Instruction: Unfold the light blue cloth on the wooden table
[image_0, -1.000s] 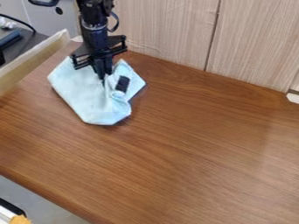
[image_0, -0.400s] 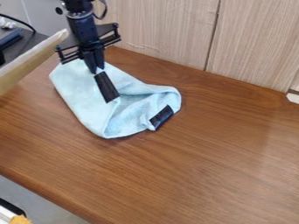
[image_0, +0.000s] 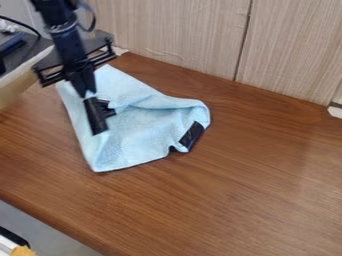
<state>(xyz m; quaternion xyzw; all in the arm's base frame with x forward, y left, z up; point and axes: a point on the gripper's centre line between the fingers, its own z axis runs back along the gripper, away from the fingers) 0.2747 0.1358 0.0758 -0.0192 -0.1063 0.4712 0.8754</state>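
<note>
Cloth (image_0: 143, 132), light blue, creased: lying on brown tabletop (image_0: 247, 180), in front of pale panelled wall (image_0: 180, 35). Gripper (image_0: 88, 94), black, tilted: in front of same wall, tips clamped on cloth beside dark patch (image_0: 95, 117).

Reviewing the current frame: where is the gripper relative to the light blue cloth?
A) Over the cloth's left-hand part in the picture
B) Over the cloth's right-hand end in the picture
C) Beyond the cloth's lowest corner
A: the gripper hangs over the left-hand part of the light blue cloth.
</note>
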